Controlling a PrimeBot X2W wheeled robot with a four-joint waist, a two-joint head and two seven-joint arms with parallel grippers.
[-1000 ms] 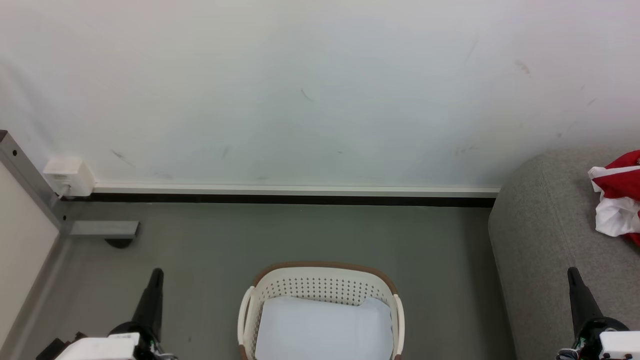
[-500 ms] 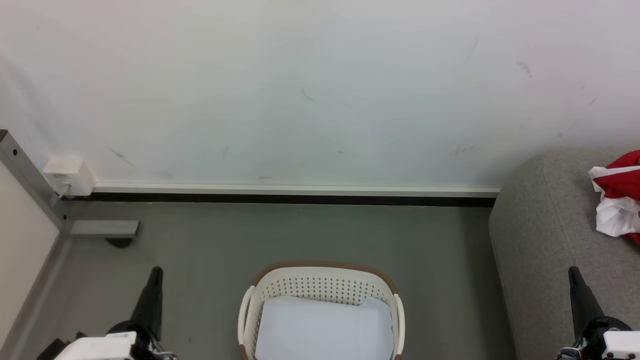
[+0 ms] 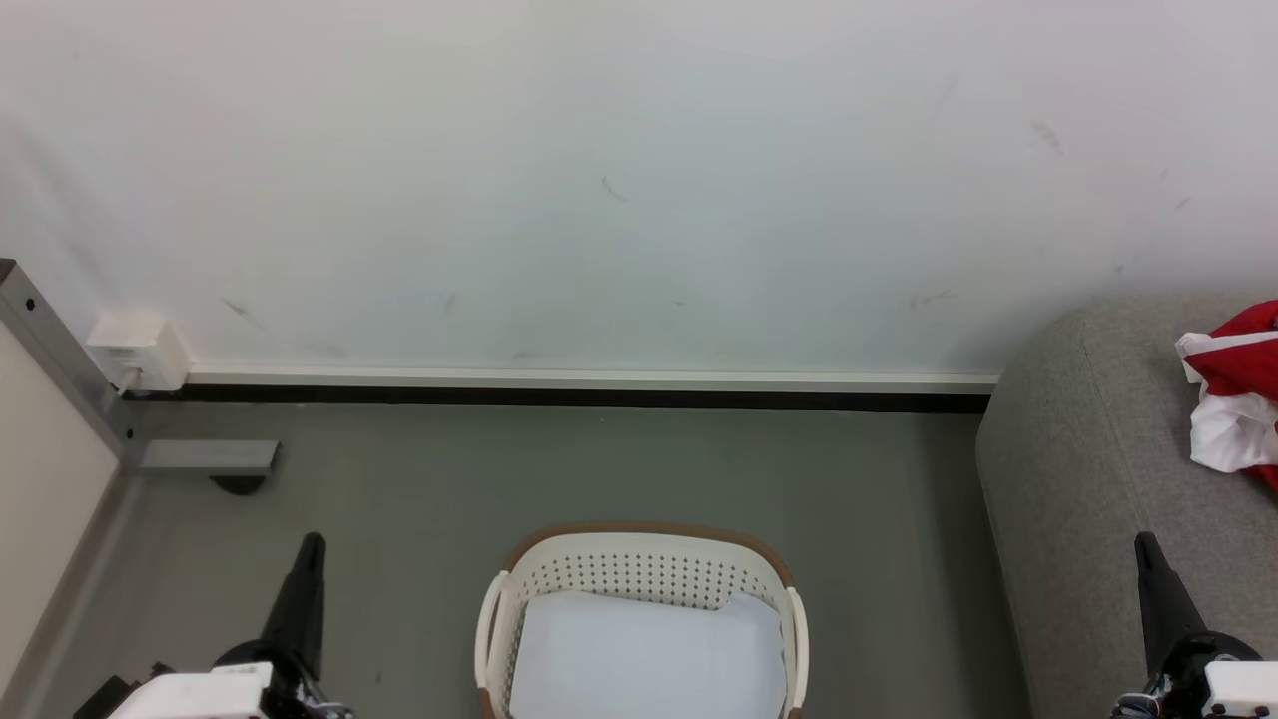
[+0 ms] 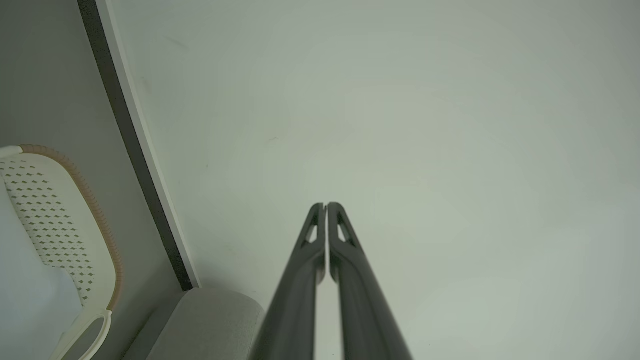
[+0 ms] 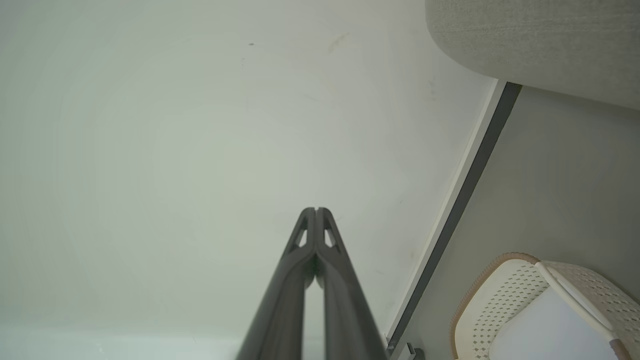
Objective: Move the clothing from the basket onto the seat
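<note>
Both sets of jaws are pressed fully shut with nothing between them. The left gripper (image 3: 313, 544) stands at seven o'clock of the head view and the right gripper (image 3: 1144, 541) at five o'clock, each pointing its joined tips toward the wall (image 3: 599, 180).

Over the last second nothing has shifted. The grippers stand where they stood, the basket (image 3: 649, 529) sits in the same spot, and the clothing (image 3: 1236, 374) lies as it did. To me that stillness reads as the job done and the arms parked, not a pause before another reach.

At six o'clock the basket rests on the floor (image 3: 419, 479) between the two grippers. It holds a pale blue-white pad (image 3: 644, 659) lying flat, and by my reckoning nothing is left in it to carry.

The clothing lies on the seat (image 3: 1088, 479) at three o'clock, cut off by the frame's right edge and well apart from the basket and both grippers. It is a crumpled, slack heap, bright red on top with a white band across it and white folds bunched beneath. How far it spreads past the edge I cannot tell.
</note>
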